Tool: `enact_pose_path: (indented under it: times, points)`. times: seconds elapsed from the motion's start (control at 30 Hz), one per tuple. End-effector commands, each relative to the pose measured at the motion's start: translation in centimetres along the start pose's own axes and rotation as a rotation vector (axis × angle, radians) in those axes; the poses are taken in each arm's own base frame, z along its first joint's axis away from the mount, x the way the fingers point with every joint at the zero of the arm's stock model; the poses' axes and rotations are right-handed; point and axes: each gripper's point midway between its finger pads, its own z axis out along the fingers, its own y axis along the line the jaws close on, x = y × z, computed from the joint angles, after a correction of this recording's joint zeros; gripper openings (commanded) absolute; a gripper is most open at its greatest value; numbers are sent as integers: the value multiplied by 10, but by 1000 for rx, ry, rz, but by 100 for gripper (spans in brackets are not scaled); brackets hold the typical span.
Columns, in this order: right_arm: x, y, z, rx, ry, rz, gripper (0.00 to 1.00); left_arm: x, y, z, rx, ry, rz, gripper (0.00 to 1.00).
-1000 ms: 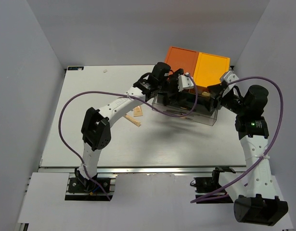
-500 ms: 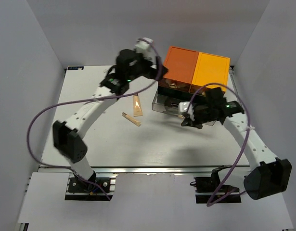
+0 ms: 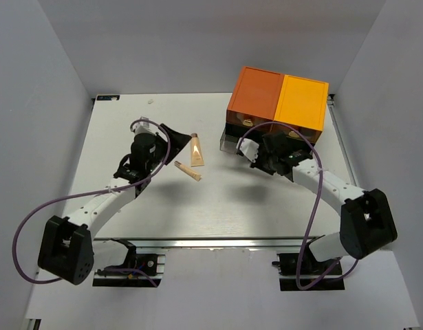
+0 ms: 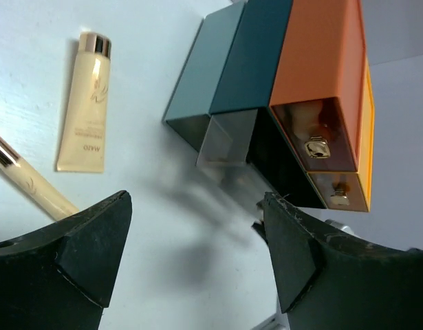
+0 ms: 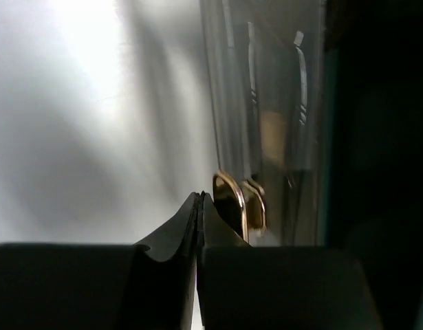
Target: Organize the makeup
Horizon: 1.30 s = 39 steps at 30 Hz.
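the beige tube [image 4: 84, 103] and tan stick [image 4: 25, 182] are seen lying on the table [image 3: 232, 206] before the spread left gripper [image 4: 195, 206], while only in the right wrist view is the right gripper [image 5: 199, 206] shown pressed together beside a gold drawer handle [image 5: 228, 180].

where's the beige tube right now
In the top view the beige tube lies flat on the table, left of the orange drawer box and just beyond the tan stick.
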Motion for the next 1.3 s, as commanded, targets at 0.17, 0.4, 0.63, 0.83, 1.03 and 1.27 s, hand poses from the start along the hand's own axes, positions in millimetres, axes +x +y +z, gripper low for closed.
enact_pose_path:
  times: [0.17, 0.4, 0.63, 0.83, 1.03, 1.27]
  points:
    - [-20, -105, -20, 548, -51, 97, 0, 41, -7, 21, 12, 147, -135, 84]
    - [-24, -117, -17, 578, -44, 128, 0, 121, -38, 62, 48, 303, -217, 78]
    - [-16, -124, -24, 599, -37, 159, 0, 195, -57, 100, 97, 382, -406, 66]
    - [-8, -127, -29, 574, -36, 186, 3, 224, -65, 127, 107, 380, -490, 69]
    - [-54, -81, -77, 150, -363, 108, 14, 236, -72, 150, 103, 356, -500, 72]
    - [-92, -71, -163, 86, -661, 120, 55, 252, -62, 180, 24, 311, -522, 72]
